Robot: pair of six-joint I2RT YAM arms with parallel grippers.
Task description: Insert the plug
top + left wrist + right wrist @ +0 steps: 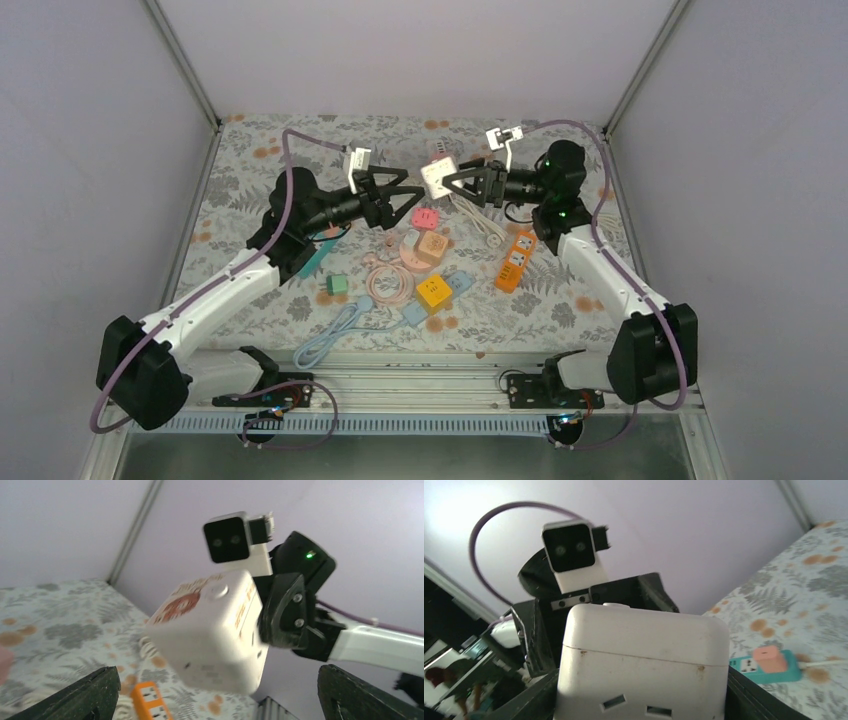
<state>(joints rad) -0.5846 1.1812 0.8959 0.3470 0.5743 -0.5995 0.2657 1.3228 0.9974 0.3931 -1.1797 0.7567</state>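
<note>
My right gripper is shut on a white cube socket and holds it in the air above the mat. In the right wrist view the cube fills the space between the fingers, two slots facing the camera. A white cord lies on the mat. My left gripper is wide open and empty, pointing at the cube from the left. In the left wrist view the cube floats just ahead of the open fingers. A pink plug lies below on the mat.
On the flowered mat lie an orange power strip, a yellow cube, a tan cube, a green cube, a coiled pink cord and a light blue cable. A teal strip carries a pink adapter.
</note>
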